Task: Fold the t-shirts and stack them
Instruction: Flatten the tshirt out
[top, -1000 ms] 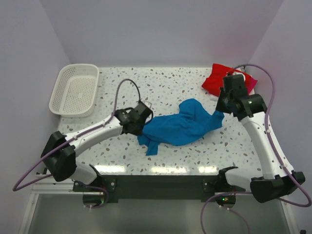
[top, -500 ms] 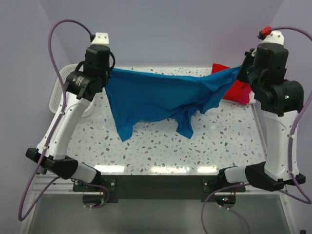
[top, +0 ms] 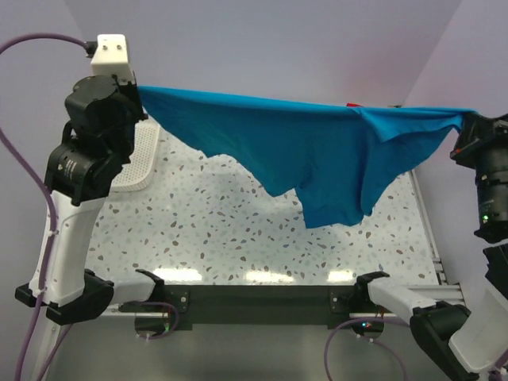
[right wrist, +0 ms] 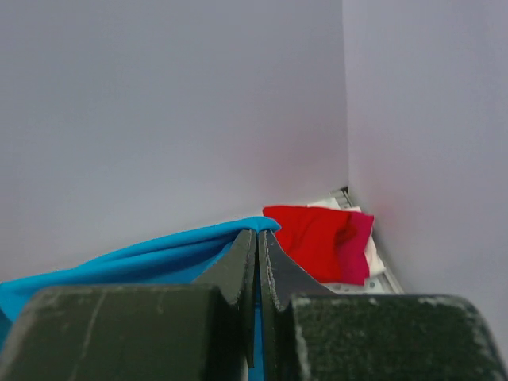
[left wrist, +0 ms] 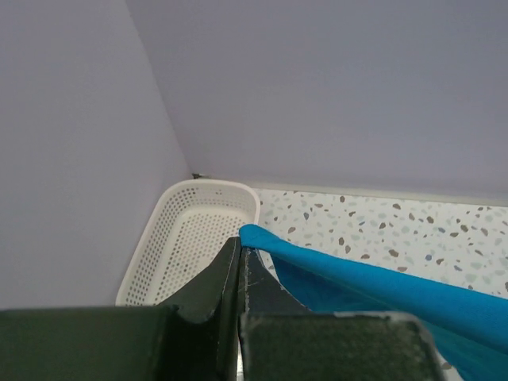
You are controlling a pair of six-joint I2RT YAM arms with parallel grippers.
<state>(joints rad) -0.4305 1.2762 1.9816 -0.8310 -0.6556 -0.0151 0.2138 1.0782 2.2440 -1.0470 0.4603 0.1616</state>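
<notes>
Spreading step: blue t-shirt [top: 317,151] is stretched between both jaws, each clamped on its edge; laying flat on counter [top: 198,230] below is needed.

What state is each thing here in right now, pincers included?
blue t-shirt, held aloft, stretched between both pincers.
left pincer, shut on the blue t-shirt.
right pincer, shut on it too.
red t-shirt, folded in far right corner.
magenta-pink t-shirt, folded, stacked with the red one.
white mesh basket, upright, far left corner.
</notes>
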